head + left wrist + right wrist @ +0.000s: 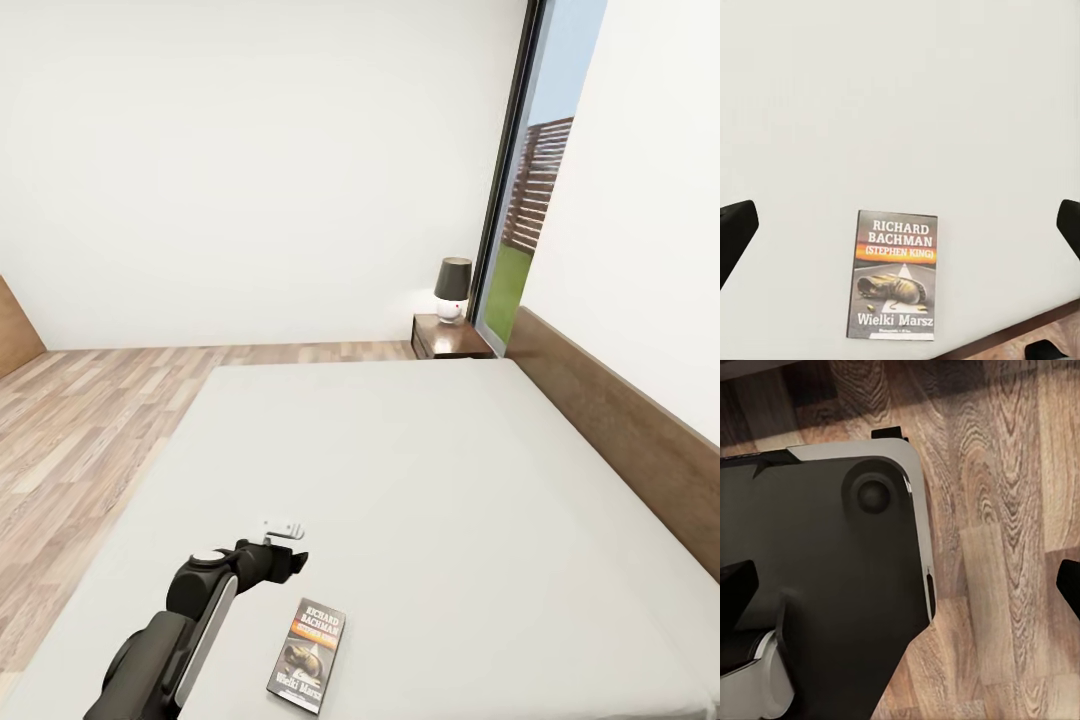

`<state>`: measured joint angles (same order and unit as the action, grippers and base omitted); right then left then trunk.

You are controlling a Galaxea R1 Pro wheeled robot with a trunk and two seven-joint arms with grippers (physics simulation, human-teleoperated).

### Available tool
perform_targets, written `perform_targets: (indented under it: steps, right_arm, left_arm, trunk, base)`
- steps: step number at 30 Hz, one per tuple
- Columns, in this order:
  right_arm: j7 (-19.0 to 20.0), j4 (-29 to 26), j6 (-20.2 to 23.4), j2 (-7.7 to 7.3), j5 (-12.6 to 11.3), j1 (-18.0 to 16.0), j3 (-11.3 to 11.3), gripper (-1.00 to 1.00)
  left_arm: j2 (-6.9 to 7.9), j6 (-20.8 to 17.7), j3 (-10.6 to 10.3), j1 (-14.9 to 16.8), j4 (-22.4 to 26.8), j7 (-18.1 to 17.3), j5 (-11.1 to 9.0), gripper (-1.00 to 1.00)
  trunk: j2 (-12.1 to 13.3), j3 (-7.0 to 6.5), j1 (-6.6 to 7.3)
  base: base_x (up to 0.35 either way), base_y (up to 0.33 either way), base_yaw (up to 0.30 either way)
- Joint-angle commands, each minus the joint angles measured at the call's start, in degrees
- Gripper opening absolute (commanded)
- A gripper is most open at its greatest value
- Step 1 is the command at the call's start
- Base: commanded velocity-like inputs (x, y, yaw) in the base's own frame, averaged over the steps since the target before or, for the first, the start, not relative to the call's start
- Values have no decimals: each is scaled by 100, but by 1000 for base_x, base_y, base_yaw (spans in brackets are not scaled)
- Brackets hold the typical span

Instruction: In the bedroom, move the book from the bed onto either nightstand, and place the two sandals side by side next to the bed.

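Walls: you face plain white walls (250, 150) at the far side and on the right.
Floor: wood planks (70, 420) run along your left and far side.
Window: a tall dark-framed window (520, 190) stands at the far right, showing fence and lawn.
Lamp: a dark-shaded lamp (452, 289) sits beside that window.
Light: even, soft daylight.

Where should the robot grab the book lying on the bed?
The book lies flat and thin on the bed, near its edge. Probably best: bring the open left tool down from above and pinch it across its narrow width, at the long edges.
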<state>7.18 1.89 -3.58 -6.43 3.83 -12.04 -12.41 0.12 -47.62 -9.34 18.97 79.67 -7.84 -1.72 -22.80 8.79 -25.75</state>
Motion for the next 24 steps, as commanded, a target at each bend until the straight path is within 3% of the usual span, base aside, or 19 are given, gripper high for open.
perform_targets:
  steps: [1,17,21,24]
  right_arm:
    - [15,20,-37,-3,37,-9,-48,100]
    - [15,22,-37,-22,30,-9,-51,100]
    - [13,22,-37,-18,30,-9,-51,100]
    - [13,22,-37,-10,30,-9,-51,100]
  left_arm:
    - [18,-2,24,10,-25,-18,-12,100]
    - [146,-59,168,207,-486,-51,30,100]
    - [160,-78,294,248,-530,134,35,100]
    - [153,-79,428,269,-552,640,37,100]
  trunk:
    - [-12,12,-3]
    - [-12,12,-3]
    - [-12,12,-3]
    - [-12,12,-3]
  base:
    - [0,0,0]
    - [0,0,0]
    - [0,0,0]
    - [0,0,0]
